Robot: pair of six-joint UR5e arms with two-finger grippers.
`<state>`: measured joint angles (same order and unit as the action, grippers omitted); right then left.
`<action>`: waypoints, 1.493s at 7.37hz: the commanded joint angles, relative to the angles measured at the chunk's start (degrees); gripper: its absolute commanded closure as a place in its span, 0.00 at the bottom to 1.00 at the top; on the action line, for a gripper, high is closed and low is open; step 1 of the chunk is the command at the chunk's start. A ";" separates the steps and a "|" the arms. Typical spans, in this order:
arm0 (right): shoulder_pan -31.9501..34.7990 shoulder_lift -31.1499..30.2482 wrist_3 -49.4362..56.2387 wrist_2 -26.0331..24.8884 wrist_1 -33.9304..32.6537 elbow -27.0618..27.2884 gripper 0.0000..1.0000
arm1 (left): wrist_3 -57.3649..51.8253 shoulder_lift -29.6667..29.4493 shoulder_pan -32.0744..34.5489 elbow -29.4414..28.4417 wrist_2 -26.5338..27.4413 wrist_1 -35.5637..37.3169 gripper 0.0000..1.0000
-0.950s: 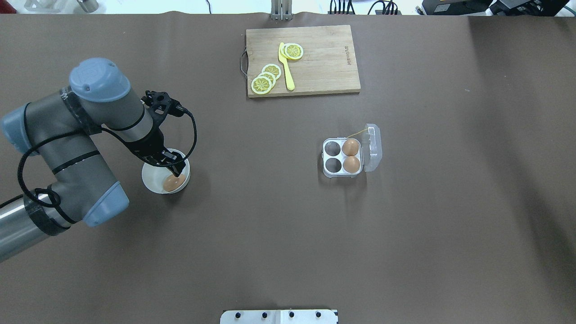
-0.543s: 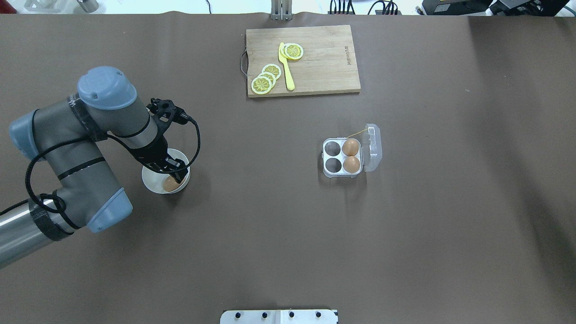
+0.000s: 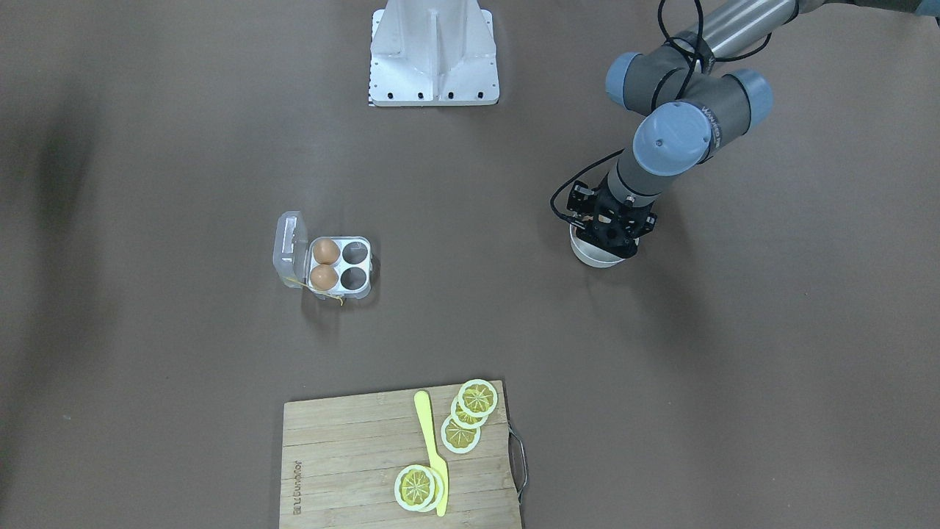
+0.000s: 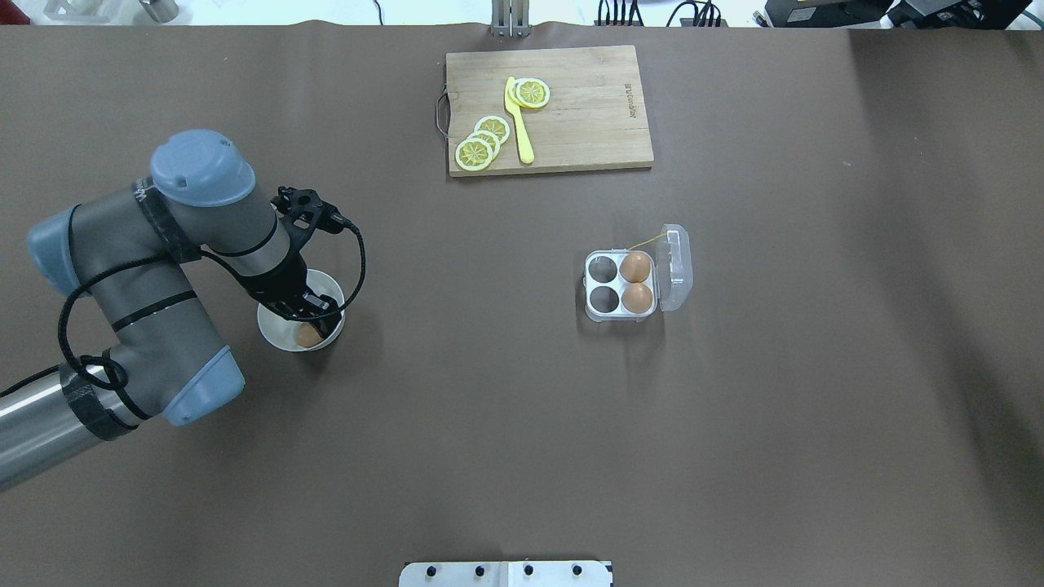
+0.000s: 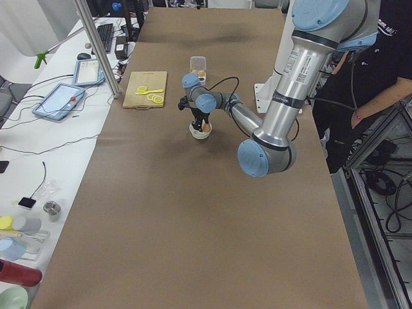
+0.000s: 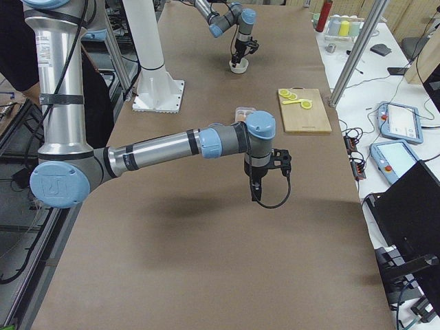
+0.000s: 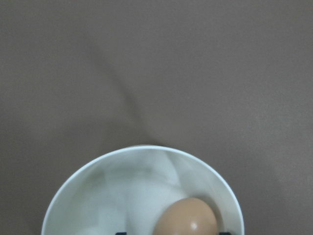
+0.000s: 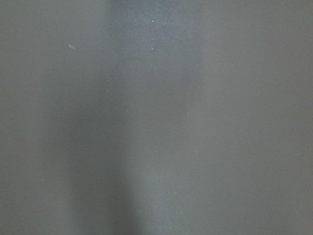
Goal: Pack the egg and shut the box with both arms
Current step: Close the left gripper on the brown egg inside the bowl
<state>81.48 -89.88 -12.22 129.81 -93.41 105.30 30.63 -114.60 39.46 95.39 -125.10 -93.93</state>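
Note:
The egg lies in a round white bowl on the table's left side. My left gripper is down inside the bowl, open, with its fingers on either side of the egg. In the left wrist view the egg sits at the bottom edge, inside the bowl's rim. The box stands mid-table with its clear lid open to the right. Two brown eggs fill its right cells and its left cells are empty. My right gripper shows only in the exterior right view, hanging above bare table; I cannot tell its state.
A wooden cutting board with lemon slices and a yellow knife lies at the far middle. The white robot base is at the near edge. The right wrist view shows only brown table cover.
My left arm has barely moved, and its gripper is still over the egg in the bowl. The box and its eggs have not moved.

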 commanded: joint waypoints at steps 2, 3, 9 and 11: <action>0.00 -0.47 0.00 0.00 -0.02 0.08 0.00 | -0.13 0.08 -0.88 -0.55 0.03 -0.11 0.30; 0.00 -0.56 0.00 0.00 0.07 0.08 0.00 | -0.13 -0.27 -0.88 -1.25 0.03 -0.11 0.30; 0.00 -1.00 -0.09 0.00 0.07 0.08 0.00 | 0.04 -0.54 -0.79 -0.73 -0.05 -0.11 0.67; 0.00 -1.00 -0.09 0.00 0.07 0.08 0.00 | -0.13 -0.10 -0.27 2.75 -0.14 -0.11 0.65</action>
<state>81.48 -90.87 -12.29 129.81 -93.34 105.38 30.64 -115.02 38.80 95.61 -125.18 -94.05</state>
